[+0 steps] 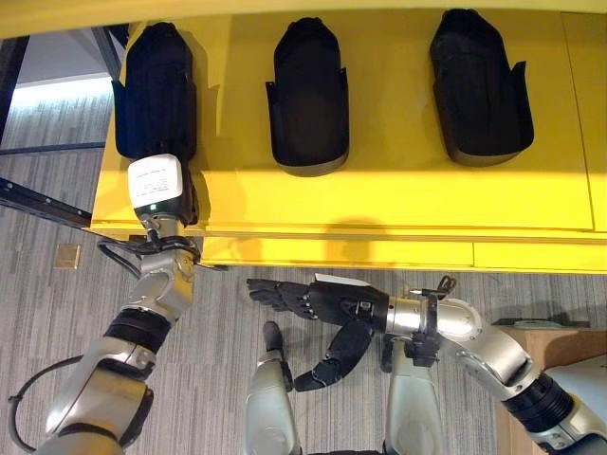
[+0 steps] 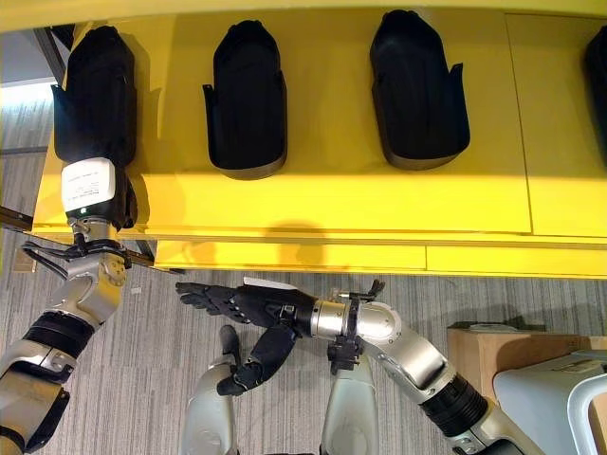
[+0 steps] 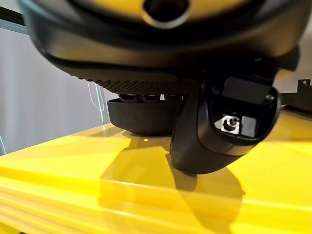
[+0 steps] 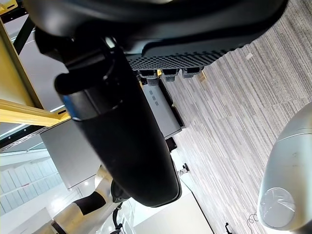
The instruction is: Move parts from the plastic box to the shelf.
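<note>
Yellow shelf [image 1: 379, 204], holding at least four black parts in a row, each with its long axis running from the front edge toward the back. The leftmost part [image 1: 156, 90] lies straight ahead of the left hand [image 1: 157, 190], which reaches over the shelf's front edge on that same axis; the left arm is plainly the nearer one. In the left wrist view the hand's dark bulk sits over the part's near end, thumb [image 3: 214, 131] hanging down beside it just above the yellow board, but whether the fingers clasp the part or have let go cannot be told. The other parts stand well apart from either hand. Right hand [image 1: 318, 301] hangs below the shelf, over the floor, fingers straight and relaxed, thumb drooping, holding nothing. Judged: placement of the leftmost part is at release.
</note>
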Robot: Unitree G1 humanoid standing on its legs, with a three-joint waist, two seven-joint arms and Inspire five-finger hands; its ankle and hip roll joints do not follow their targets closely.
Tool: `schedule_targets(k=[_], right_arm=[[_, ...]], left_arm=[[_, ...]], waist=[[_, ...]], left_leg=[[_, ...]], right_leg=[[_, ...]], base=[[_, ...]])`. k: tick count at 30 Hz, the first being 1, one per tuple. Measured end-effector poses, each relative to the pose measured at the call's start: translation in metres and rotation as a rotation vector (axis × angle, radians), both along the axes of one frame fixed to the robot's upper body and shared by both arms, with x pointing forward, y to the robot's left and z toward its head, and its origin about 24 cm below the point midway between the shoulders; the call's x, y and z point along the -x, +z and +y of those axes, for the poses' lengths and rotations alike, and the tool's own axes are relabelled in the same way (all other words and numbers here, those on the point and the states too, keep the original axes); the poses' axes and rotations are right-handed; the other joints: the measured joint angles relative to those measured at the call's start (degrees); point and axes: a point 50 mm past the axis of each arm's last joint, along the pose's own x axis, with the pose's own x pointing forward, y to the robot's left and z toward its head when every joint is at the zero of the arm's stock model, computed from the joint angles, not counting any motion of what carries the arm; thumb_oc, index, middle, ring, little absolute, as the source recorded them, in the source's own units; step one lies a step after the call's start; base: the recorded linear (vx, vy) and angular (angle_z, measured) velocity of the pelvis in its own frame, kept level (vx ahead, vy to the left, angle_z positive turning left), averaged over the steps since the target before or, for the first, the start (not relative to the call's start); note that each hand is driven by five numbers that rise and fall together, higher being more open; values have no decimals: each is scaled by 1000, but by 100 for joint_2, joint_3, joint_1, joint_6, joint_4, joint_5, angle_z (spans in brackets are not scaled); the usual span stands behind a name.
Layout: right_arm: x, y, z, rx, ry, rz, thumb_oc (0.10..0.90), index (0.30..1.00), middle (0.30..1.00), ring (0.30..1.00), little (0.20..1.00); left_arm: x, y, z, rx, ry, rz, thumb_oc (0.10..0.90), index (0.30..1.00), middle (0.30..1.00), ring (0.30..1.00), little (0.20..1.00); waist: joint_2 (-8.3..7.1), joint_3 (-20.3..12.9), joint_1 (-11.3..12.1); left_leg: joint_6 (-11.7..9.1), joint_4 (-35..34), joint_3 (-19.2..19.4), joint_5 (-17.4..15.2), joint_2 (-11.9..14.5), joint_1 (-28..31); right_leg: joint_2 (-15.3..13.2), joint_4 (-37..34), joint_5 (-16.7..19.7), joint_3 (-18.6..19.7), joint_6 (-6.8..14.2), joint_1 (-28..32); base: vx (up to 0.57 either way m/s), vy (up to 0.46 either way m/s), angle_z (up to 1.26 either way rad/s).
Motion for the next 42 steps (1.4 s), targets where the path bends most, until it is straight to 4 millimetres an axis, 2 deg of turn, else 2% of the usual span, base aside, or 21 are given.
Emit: schedule_targets(k=[17, 26, 31, 42], right_arm=[[0, 1, -1, -5, -4, -7, 900, 1000, 1000, 1000, 1000], [0, -1, -1, 3, -7, -14, 900, 1000, 1000, 1000, 1000], [3, -5, -3, 6, -9, -1, 900, 1000, 1000, 1000, 1000], [3, -5, -4, 11, -5, -1, 900, 1000, 1000, 1000, 1000]], left_arm=[[6, -9, 3, 3, 4, 20, 900, 1000, 1000, 1000, 1000], [12, -16, 7, 39, 51, -92, 900, 1000, 1000, 1000, 1000], [11, -13, 12, 96, 90, -182, 900, 1000, 1000, 1000, 1000], [6, 8, 18, 108, 138, -359, 900, 1000, 1000, 1000, 1000]], waist=[[29, -12, 4], [29, -12, 3], [28, -13, -2], [-18, -15, -18]], left_leg=[[8, -5, -5, -6, -5, 59], [2, -4, -15, -17, -1, 56], [-2, -4, -25, -24, 10, 58], [-5, 105, -21, -85, 37, 5]], right_leg=[[-8, 0, -9, -7, 1, 65], [-9, 24, -35, -6, -3, 65], [-6, 61, -69, -5, -8, 61], [20, 33, -69, -3, -6, 60]], base=[[0, 0, 0], [0, 0, 0], [0, 0, 0], [0, 0, 0]])
